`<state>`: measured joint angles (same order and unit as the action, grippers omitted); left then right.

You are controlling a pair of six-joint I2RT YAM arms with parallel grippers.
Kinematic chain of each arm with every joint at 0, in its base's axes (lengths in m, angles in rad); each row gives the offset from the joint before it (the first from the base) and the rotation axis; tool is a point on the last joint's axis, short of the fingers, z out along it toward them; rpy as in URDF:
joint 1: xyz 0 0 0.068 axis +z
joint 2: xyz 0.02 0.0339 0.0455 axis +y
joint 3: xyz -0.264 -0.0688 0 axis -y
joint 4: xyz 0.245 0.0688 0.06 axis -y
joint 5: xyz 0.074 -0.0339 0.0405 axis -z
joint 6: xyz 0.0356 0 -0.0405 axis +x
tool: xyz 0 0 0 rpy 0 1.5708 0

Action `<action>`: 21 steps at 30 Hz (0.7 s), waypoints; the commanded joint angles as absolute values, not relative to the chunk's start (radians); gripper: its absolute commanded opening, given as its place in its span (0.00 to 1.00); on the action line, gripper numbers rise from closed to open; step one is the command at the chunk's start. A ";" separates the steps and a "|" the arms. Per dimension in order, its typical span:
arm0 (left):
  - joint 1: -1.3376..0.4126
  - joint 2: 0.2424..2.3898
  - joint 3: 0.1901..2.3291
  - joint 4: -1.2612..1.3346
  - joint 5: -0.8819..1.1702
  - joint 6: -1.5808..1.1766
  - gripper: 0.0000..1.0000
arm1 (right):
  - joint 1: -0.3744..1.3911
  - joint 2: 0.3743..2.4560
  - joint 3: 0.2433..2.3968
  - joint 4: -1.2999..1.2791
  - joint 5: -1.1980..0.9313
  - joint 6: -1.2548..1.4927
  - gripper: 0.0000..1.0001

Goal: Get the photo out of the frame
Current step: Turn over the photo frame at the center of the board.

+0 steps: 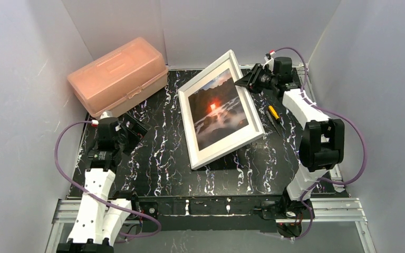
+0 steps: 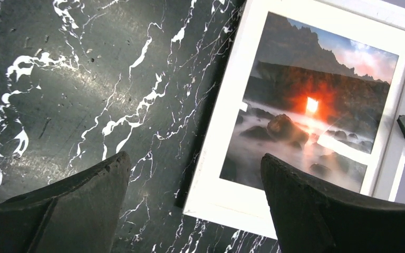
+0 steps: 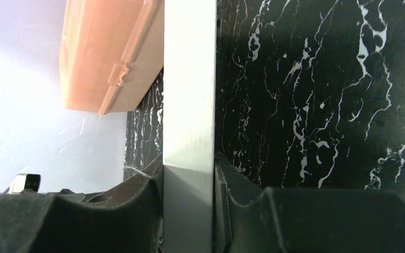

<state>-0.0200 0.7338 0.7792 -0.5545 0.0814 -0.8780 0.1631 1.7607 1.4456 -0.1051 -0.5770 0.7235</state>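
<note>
Two pincers are seen: nearest, the left pincer (image 1: 132, 126) is held wide open over bare bench (image 1: 158, 158), apart from the left edge of the frame (image 1: 190, 126). The frame is held tilted mid-bench, its far right edge clamped by the right pincer (image 1: 245, 81), with the photo (image 1: 219, 108) seated inside, face up. Beyond, a pink box (image 1: 117, 74) is set at the far left corner.

I count one large, flat rectangular picture frame (image 1: 225, 151) with a white border, one glossy red-sunset photo (image 1: 219, 110), one translucent pink plastic box (image 1: 117, 76), one small yellow-and-black pen-like tool (image 1: 274, 113) and one black marbled worktop (image 1: 158, 158). My grippers number two: left gripper (image 1: 134, 126), right gripper (image 1: 245, 81).
</note>
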 commanded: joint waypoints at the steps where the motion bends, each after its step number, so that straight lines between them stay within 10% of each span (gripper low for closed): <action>1: -0.020 0.778 0.756 -0.493 0.182 -0.841 0.90 | 0.161 1.657 1.348 0.164 -0.645 0.862 0.01; 21: -0.091 1.056 0.724 -0.320 0.370 -0.699 0.85 | 0.075 1.641 0.884 0.462 -0.558 0.758 0.13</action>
<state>-0.0563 1.0088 0.6983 -0.3405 0.3412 -0.7498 0.1081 1.6199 0.8864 0.3038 -0.5472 0.8383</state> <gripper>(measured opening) 0.856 0.390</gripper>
